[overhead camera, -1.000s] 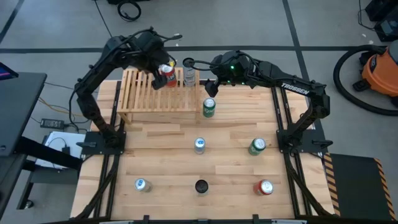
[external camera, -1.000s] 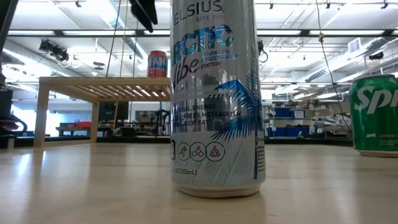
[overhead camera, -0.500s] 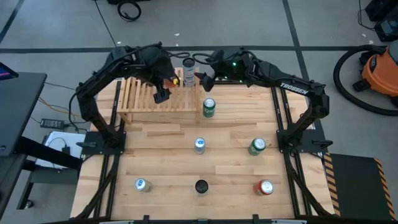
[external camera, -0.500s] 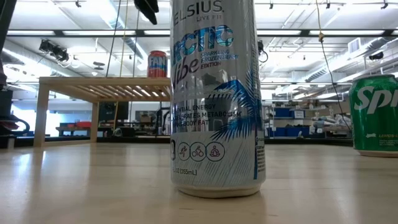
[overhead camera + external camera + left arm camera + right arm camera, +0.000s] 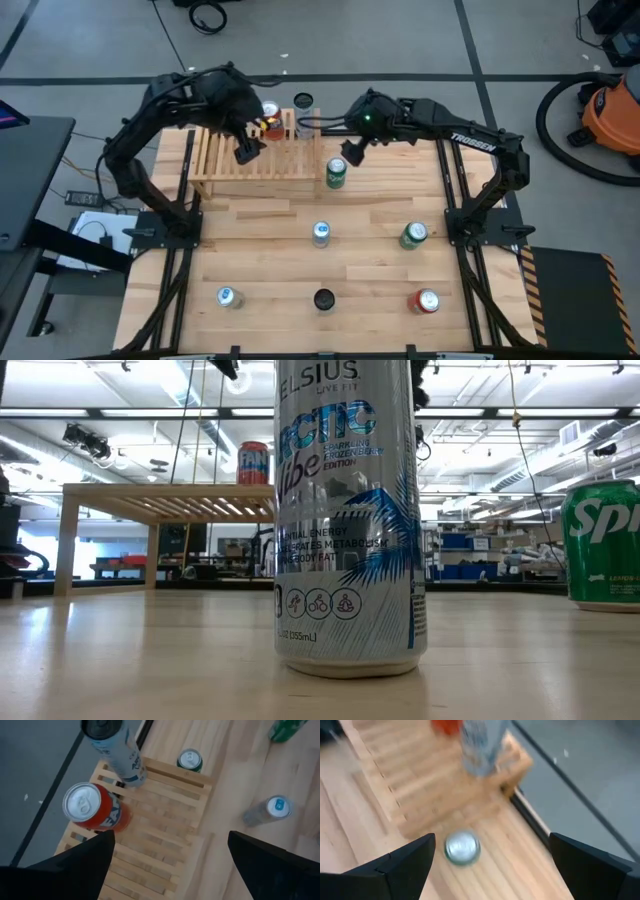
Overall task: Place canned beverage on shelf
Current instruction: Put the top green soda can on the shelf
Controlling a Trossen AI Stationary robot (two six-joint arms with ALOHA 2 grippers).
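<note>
Wooden table (image 5: 250, 250): eight cans (two on shelf (image 5: 225, 160))

The high view looks straight down on the whole light-wood plank table (image 5: 260, 250). The low view sits at tabletop level, nearly against a tall silver-blue can (image 5: 345, 510), facing the room. Both wrist views look down from close above; all four share the low slatted light-wood shelf (image 5: 255, 160) (image 5: 165, 500) (image 5: 160, 815) (image 5: 435, 775)

Low view: silver can (image 5: 345, 520) hides the shelf's (image 5: 165, 500) right part; green can (image 5: 603, 545) is cut off at right.
</note>
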